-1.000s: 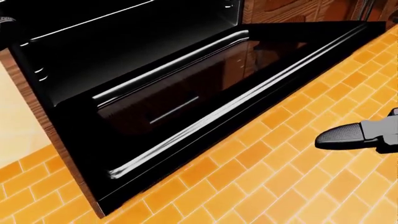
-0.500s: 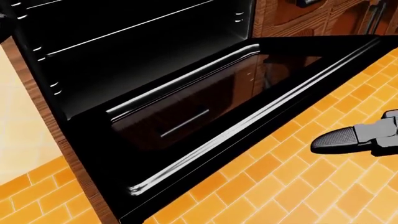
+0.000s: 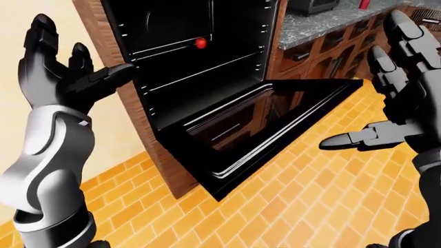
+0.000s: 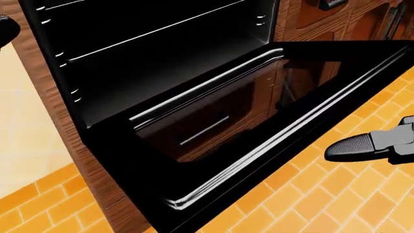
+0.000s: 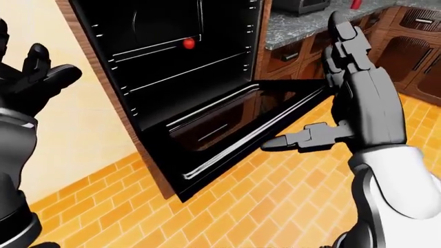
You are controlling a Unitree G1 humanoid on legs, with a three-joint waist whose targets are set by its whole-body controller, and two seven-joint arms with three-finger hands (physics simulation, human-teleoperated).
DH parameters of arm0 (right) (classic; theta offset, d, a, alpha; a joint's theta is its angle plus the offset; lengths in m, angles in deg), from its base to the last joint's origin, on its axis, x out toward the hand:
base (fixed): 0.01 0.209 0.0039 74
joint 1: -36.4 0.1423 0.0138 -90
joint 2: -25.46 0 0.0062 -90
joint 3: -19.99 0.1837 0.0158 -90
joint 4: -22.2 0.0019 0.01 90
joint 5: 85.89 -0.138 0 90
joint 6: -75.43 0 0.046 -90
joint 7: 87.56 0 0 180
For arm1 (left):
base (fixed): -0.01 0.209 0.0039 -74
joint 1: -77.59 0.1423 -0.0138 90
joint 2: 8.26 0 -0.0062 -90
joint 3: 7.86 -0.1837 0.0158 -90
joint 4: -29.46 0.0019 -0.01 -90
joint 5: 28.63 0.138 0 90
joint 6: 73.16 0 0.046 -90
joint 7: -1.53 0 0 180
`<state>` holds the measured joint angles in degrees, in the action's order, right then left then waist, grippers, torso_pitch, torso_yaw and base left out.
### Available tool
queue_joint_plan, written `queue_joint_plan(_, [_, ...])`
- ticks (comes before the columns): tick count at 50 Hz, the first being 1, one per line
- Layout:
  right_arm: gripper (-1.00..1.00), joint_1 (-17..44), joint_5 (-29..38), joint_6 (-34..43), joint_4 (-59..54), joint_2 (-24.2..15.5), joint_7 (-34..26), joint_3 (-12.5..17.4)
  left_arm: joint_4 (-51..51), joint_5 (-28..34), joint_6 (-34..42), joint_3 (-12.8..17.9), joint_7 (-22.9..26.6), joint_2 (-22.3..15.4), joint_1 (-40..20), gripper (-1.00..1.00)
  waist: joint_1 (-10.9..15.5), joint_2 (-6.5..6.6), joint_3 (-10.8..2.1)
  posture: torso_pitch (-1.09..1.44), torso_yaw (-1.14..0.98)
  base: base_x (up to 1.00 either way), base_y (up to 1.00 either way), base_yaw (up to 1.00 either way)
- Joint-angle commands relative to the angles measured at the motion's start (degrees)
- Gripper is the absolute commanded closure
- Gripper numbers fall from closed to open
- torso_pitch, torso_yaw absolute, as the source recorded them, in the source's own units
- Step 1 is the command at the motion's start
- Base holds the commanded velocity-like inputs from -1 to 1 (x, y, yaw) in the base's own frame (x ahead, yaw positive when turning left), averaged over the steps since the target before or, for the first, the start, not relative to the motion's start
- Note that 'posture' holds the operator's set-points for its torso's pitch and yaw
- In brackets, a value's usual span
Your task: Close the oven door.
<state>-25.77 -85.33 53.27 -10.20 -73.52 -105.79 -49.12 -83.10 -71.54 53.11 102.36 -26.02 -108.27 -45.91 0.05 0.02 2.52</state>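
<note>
Oven door [image 3: 275, 124]: hangs fully open, lying nearly flat just above the orange brick floor [image 3: 289, 206]; it fills the middle of the left-eye view, its dark glass pane facing up and mirroring the wooden cabinets.
Door handle [image 4: 278, 141]: a bright metal bar along the door's outer edge, nearest the floor tiles.
Oven cavity [image 3: 193, 57]: black, with wire racks showing as thin pale lines; a small round red object sits inside.
Oven housing [image 3: 148, 134]: brown wood panel framing the cavity's left side.
Right hand [image 5: 345, 103]: raised to the right of the door, apart from it, fingers spread wide, thumb pointing left toward the door.
Left hand [image 3: 58, 72]: held up at the left of the oven, fingers apart, gripping nothing.
Counter [image 3: 317, 23]: grey stone top at upper right, over wooden drawers.
</note>
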Motion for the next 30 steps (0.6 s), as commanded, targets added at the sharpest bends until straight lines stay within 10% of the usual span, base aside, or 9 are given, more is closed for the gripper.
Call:
queue_joint_plan(1, [-1.0, 0.82, 0.75, -1.6, 0.38, -0.69, 0.38, 0.51, -1.38, 0.1, -1.61, 0.3, 0.76, -0.57, -1.34, -1.0, -0.17, 0.22, -0.84, 0.0, 0.0, 0.0, 0.14, 0.0])
queue_joint_plan(5, [-1.0, 0.97, 0.87, -1.6, 0.44, -0.57, 0.22, 0.39, -1.53, -0.01, -1.36, 0.35, 0.57, -0.59, -1.54, -1.0, -0.1, -4.97, -1.97, 0.0, 0.0, 0.0, 0.14, 0.0])
queue_joint_plan(6, [-1.0, 0.7, 0.99, -1.92, 0.37, -0.36, 0.3, 0.22, -1.55, 0.03, -1.38, 0.34, 0.57, -0.56, -1.49, -1.0, -0.47, -2.1, -1.32, 0.0, 0.0, 0.0, 0.14, 0.0])
queue_joint_plan(8, [-1.0, 0.84, 0.98, -1.74, 0.45, -0.33, 0.15, 0.26, -1.49, 0.03, -1.43, 0.38, 0.66, -0.54, -1.46, -1.0, -0.09, -3.13, -1.65, 0.0, 0.0, 0.0, 0.14, 0.0])
queue_joint_plan(14, [-1.0, 1.5, 0.92, -1.2, 0.66, -0.38, -0.03, 0.22, -1.55, -0.22, -1.08, 0.43, 0.34, -0.69, -1.88, -1.0, 0.09, 0.21, -0.67, 0.0, 0.0, 0.0, 0.14, 0.0])
queue_joint_plan(17, [-1.0, 1.67, 0.88, -1.11, 0.59, -0.34, 0.0, 0.09, -1.38, -0.34, -1.11, 0.46, 0.34, -0.79, -2.02, -1.0, -0.34, 5.02, -1.51, 0.0, 0.0, 0.0, 0.14, 0.0])
queue_joint_plan(26, [-1.0, 2.37, 0.5, -0.33, 0.98, -0.6, -0.14, 0.18, -1.37, -0.52, -1.28, 0.48, 0.35, -0.93, -1.92, -1.0, -0.17, 0.53, -0.72, 0.0, 0.0, 0.0, 0.14, 0.0])
queue_joint_plan(30, [-1.0, 2.4, 0.36, -0.2, 1.15, -0.63, -0.24, 0.22, -1.4, -0.61, -1.21, 0.5, 0.16, -1.01, -2.07, -1.0, -0.04, -4.28, -1.57, 0.0, 0.0, 0.0, 0.14, 0.0])
